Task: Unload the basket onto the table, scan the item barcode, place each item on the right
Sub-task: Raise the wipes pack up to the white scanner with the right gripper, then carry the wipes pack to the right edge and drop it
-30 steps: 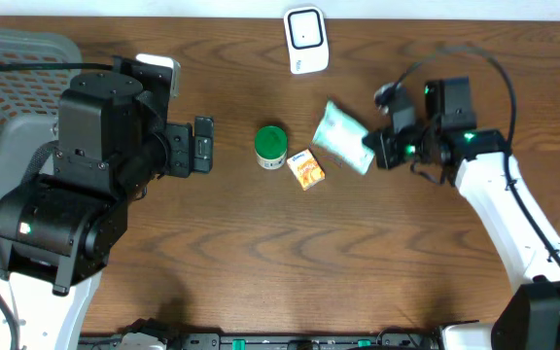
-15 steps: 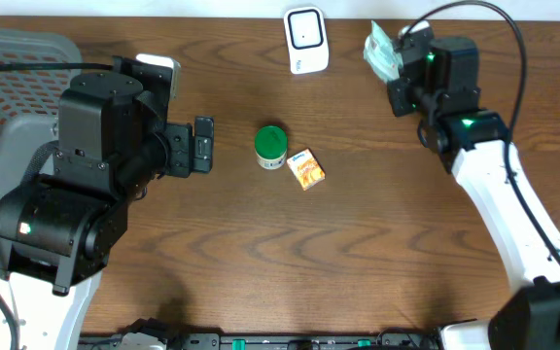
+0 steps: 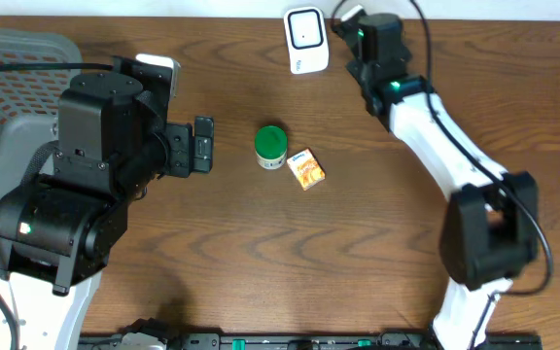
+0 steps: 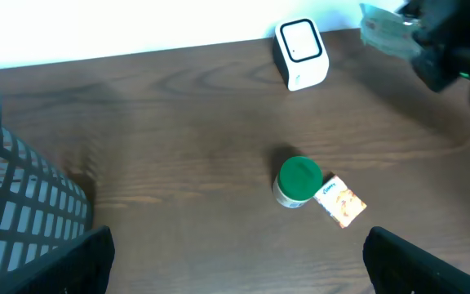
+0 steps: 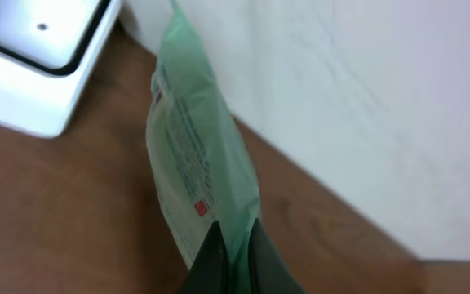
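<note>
Two arms share a brown wooden surface (image 3: 261, 262), the largest thing in view. A grey mesh basket (image 3: 8, 58) sits at its left edge, likely there to take items once they are scanned.

The left arm (image 3: 95, 146) bulks over the left side near the basket. Its claw (image 3: 203, 144) is spread wide with nothing between the fingers. It points across the middle of the surface, and I read it as waiting its turn.

The right arm (image 3: 436, 126) stretches from the near right corner up to the far edge. Its claw (image 5: 235, 257) is pinched tight on the bottom edge of a pale green pouch (image 5: 194, 155). Gripping by that thin seam leaves the printed face uncovered, which suits reading a code. The pouch hangs in the air just right of the white barcode scanner (image 3: 305, 39), which stands at the middle of the far edge. From the wrist view the printed face seems turned partly toward the scanner's window, though I cannot make out the barcode itself. I judge the pouch is being presented and the scan is not yet confirmed. A small turn or a shift leftward may be needed to square the code to the window.

Smaller things wait near the centre of the surface. A green-lidded jar (image 3: 271, 146) stands upright, and a small orange carton (image 3: 306, 168) lies just beside it on the right, close enough that they may touch. Both are well apart from the scanner, presumably queued for later.
</note>
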